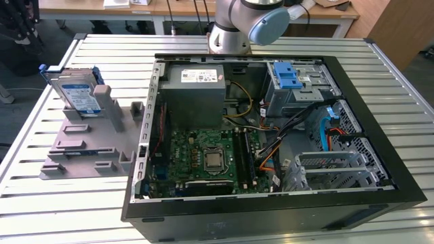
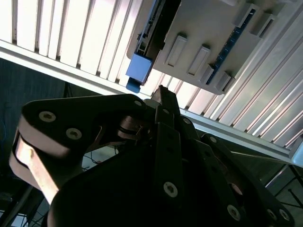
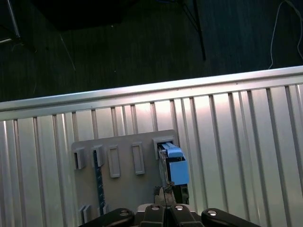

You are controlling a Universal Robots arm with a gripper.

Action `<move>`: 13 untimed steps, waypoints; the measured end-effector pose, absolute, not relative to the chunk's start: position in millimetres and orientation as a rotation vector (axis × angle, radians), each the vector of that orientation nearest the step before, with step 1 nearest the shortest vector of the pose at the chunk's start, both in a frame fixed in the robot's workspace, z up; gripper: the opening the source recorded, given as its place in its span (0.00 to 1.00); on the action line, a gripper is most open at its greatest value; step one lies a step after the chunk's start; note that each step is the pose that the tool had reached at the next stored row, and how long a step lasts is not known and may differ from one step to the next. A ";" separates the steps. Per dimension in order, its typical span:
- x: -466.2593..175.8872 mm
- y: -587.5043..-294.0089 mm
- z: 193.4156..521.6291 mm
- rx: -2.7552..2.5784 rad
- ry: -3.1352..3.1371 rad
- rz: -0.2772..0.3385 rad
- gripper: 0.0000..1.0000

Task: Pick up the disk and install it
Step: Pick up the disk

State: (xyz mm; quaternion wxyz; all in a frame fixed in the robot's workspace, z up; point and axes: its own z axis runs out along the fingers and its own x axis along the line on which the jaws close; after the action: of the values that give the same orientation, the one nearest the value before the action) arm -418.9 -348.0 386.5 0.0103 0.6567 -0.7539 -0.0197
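- The hand (image 3: 162, 193) hangs high to the side of the holder, clear of the disk. Its black metal fingers are pinched together with nothing between them.
- The disk (image 1: 78, 95) stands on edge in a slot of the grey plastic holder (image 1: 88, 145), so it's not picked up yet. It's a flat metal slab with a glossy blue-and-white label and blue plastic rails.
- The holder sits on the ribbed aluminium tabletop (image 1: 61, 213).
- Further off is the open black computer case (image 1: 271, 211) with its grey sheet-metal drive bay (image 1: 298, 84) and blue latch. I'd say the whole install is left to do.

Ribbed metal table (image 1: 48, 208), matt grey plastic rack (image 1: 81, 147), disk (image 1: 76, 96) with blue plastic rails
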 end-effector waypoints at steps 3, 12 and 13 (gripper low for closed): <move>-419.4 -348.0 386.5 2.054 -2.359 -0.052 0.11; -420.2 -346.3 384.5 2.122 -2.322 -0.044 0.11; -420.2 -345.9 384.4 2.121 -2.323 -0.044 0.11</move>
State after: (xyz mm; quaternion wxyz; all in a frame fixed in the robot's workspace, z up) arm -420.2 -345.9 384.4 -0.0019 0.6742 -0.7384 -0.0140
